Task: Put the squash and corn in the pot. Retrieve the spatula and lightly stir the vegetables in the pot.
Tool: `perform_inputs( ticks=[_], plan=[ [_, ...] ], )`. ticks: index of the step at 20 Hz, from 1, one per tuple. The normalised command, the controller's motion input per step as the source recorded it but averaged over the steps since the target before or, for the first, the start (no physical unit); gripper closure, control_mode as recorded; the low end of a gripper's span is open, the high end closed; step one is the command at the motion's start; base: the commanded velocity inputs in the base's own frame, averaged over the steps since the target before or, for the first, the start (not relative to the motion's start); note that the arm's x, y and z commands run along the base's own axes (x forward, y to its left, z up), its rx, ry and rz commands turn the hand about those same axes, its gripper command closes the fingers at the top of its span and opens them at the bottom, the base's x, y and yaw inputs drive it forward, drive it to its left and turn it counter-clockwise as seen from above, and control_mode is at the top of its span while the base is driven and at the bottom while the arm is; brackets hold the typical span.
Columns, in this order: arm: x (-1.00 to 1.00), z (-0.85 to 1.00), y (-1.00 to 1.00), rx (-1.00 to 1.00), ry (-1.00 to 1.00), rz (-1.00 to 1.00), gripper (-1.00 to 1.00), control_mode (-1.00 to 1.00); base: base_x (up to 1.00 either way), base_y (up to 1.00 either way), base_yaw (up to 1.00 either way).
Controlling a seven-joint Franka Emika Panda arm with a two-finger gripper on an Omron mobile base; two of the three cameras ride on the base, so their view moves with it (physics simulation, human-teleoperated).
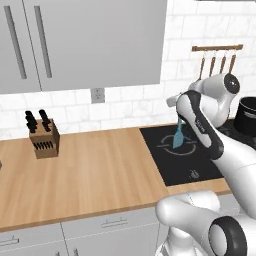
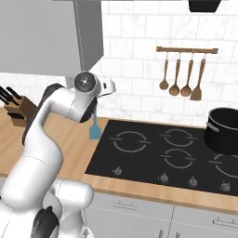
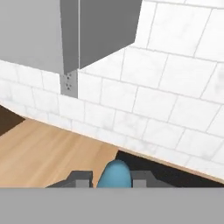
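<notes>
Hand view had your gripper [image 3: 113, 176] clamped on the spatula [image 2: 94, 128], hanging blade-down well left of the pot [image 2: 224, 130], so any swing risked slipping.

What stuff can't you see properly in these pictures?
- Inside the pot: both base views see it from the side and the frame edge cuts it, so any vegetables inside are hidden.
- The spatula: its upper handle is hidden behind the arm in both base views; the hand view cuts it at the bottom.
- The hand: the hand view crops its fingers, so the grip is unclear.
</notes>
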Motion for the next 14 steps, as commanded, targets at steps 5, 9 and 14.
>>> perform_inputs(
  ticks=[5, 9, 14],
  plan=[
    [0.04, 0.01, 0.00, 0.09, 0.01, -0.36, 1.00, -1.00, 0.00, 0.00, 0.00],
    [0.00, 0.00, 0.02, 0.06, 0.04, -0.30, 1.00, -1.00, 0.00, 0.00, 0.00],
    [0.00, 0.00, 0.01, 0.03, 0.02, -0.09, 1.00, 1.00, 0.00, -0.03, -0.12]
  ],
)
